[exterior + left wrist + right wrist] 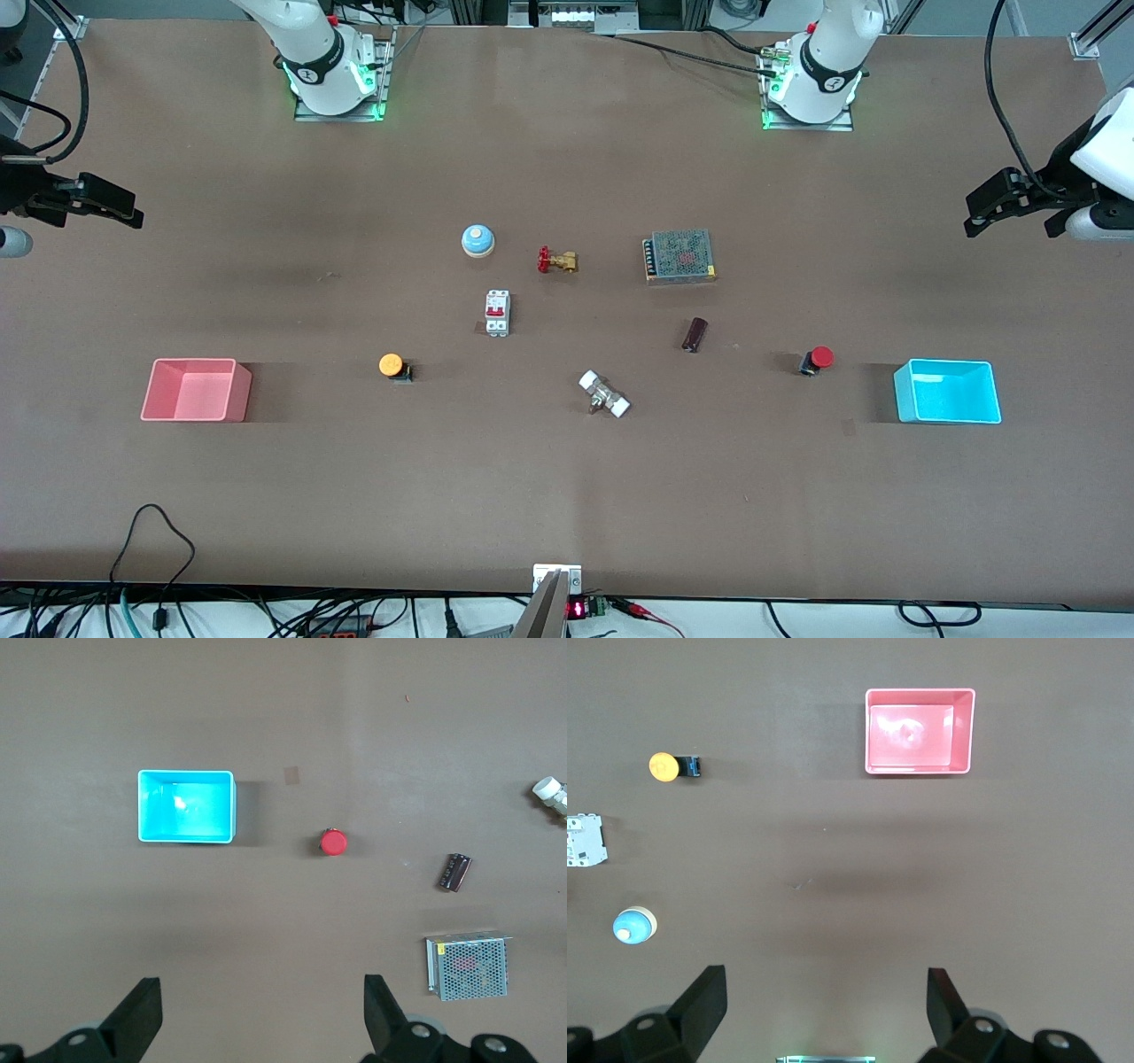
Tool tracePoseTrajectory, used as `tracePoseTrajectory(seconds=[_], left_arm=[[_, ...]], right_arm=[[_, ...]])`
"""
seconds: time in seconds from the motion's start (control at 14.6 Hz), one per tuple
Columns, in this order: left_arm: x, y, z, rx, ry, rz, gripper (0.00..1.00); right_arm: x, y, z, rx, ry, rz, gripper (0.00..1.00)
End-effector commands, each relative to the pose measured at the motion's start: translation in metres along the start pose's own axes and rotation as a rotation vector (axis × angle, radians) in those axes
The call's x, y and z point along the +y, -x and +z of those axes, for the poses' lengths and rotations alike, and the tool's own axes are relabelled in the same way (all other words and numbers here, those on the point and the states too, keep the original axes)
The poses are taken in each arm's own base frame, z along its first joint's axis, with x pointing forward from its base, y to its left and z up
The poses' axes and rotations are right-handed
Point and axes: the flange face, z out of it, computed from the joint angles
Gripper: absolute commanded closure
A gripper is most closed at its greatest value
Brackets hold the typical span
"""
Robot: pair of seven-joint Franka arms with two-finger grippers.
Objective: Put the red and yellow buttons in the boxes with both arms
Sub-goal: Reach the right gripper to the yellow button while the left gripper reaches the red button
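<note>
Both claws, left claw and right claw, hang released above the brown counter; round red-capped button lies beside cyan plastic bin, orange-yellow-capped button near pink bin. Risk: tipped buttons may roll from an off-centre pinch

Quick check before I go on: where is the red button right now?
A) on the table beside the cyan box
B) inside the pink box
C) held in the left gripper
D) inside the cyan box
A: the red button sits on the table beside the cyan box, apart from it, and the left gripper is open and holds nothing.
</note>
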Motion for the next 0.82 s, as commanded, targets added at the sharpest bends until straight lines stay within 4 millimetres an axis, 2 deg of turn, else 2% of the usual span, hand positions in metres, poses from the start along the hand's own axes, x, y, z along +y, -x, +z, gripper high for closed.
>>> tracePoseTrajectory(seconds=[0.0, 0.21, 0.34, 0.41, 0.62, 0.76], left_arm=[[-0.006, 0.0, -0.003, -0.002, 0.028, -0.006, 0.0], [-0.01, -0.011, -0.007, 0.009, 0.027, -0.012, 0.0], [-0.01, -0.018, -0.008, -0.009, 0.027, -0.012, 0.0], [-0.011, -0.018, -0.006, -0.018, 0.027, -0.008, 0.0], [-0.012, -0.016, -0.003, -0.028, 0.027, -0.008, 0.0], [-0.005, -0.021, 0.005, -0.035, 0.029, -0.01, 0.0]], right_arm=[[0.001, 0.01, -0.006, -0.001, 0.004, -0.004, 0.0], [-0.005, 0.004, 0.0, -0.001, 0.007, -0.013, 0.0], [-0.028, -0.008, 0.015, -0.012, 0.016, -0.05, 0.0], [-0.036, -0.018, 0.027, -0.014, 0.022, -0.063, 0.0], [-0.068, -0.053, 0.082, -0.044, 0.03, -0.103, 0.0], [-0.105, -0.067, 0.119, -0.08, -0.006, -0.136, 0.0]])
